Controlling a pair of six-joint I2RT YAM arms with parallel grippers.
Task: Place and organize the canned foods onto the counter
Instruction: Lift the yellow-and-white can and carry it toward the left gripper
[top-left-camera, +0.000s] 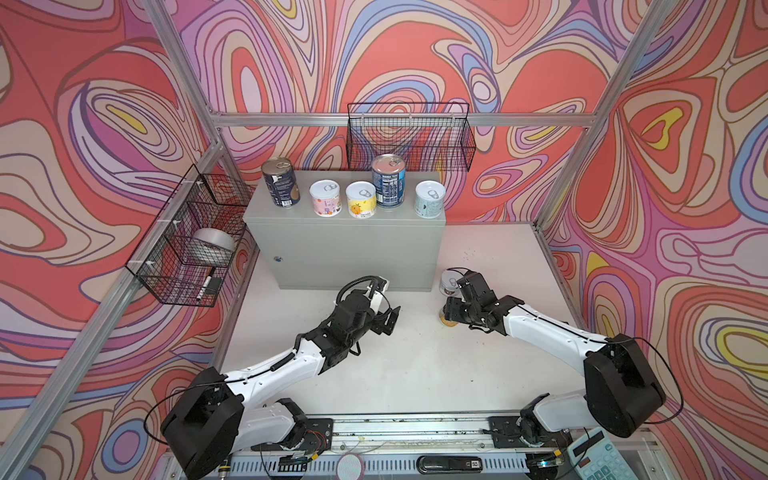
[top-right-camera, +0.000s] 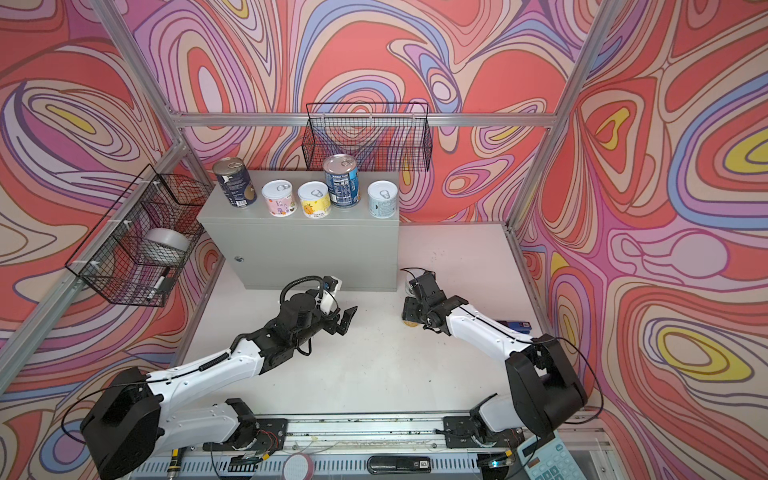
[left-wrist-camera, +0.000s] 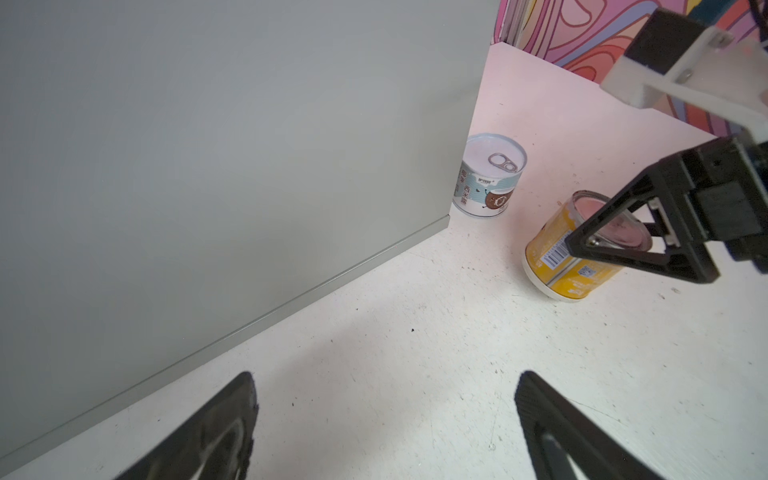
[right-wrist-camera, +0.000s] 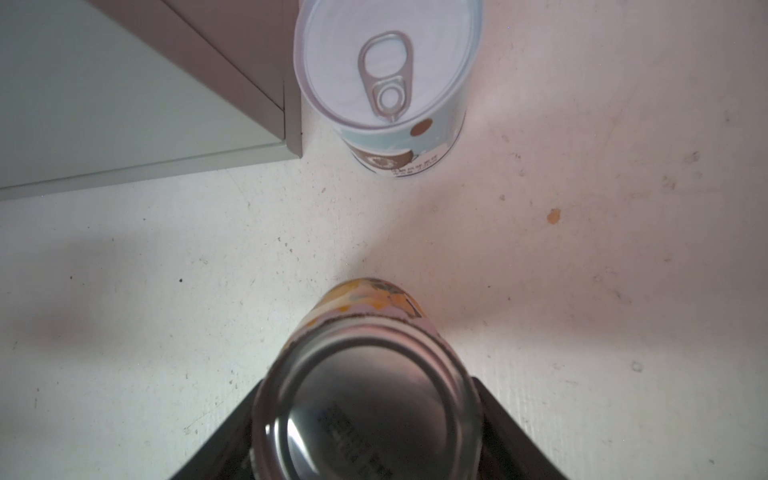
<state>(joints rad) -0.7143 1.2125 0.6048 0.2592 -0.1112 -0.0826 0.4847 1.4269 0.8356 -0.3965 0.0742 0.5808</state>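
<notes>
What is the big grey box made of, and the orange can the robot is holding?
The grey box looks like painted sheet metal: flat, matte, with crisp folded edges. The orange can seems metal too, with a shiny mirror-like end under a printed, likely paper, label. It sits in the right end effector.

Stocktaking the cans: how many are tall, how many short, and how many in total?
Tall cans: 2, one and another, both on the counter.
Short cans: 5, three on the counter, two on the table.
Total: 7.
</notes>
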